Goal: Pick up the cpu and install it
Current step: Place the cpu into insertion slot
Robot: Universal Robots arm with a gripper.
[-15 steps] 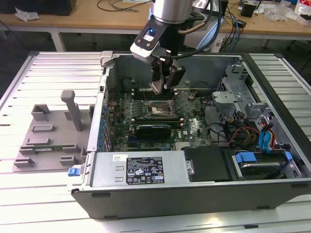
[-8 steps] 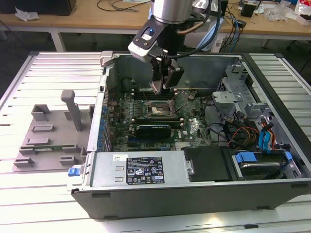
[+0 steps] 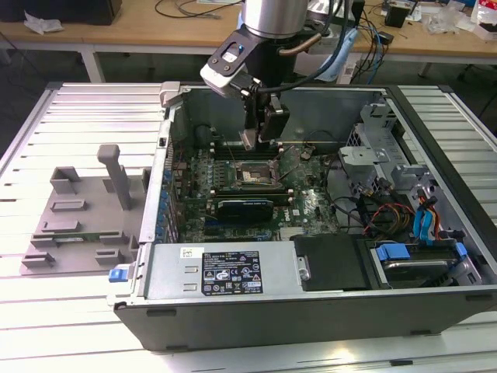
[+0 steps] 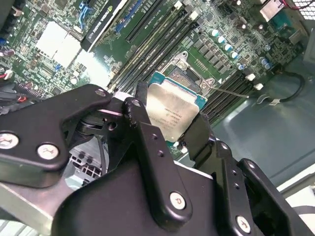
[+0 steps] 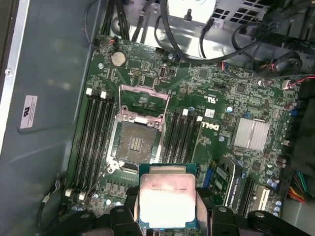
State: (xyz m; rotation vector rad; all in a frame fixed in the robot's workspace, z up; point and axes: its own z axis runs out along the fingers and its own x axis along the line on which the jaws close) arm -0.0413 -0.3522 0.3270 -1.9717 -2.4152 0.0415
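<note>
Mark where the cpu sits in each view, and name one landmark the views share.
Exterior view: the cpu is clamped in the end effector, above the socket inside the case.
Second wrist view: the cpu is in the end effector, in front of the socket.
First wrist view: the cpu is in the end effector, beside the socket.
Shared landmark: the socket's metal frame.

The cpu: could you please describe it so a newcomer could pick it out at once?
Inside the open computer case, the gripper hangs over the motherboard. The cpu is the square chip that it grips; its silvery top and thin green rim set it apart from the dark socket.
</note>
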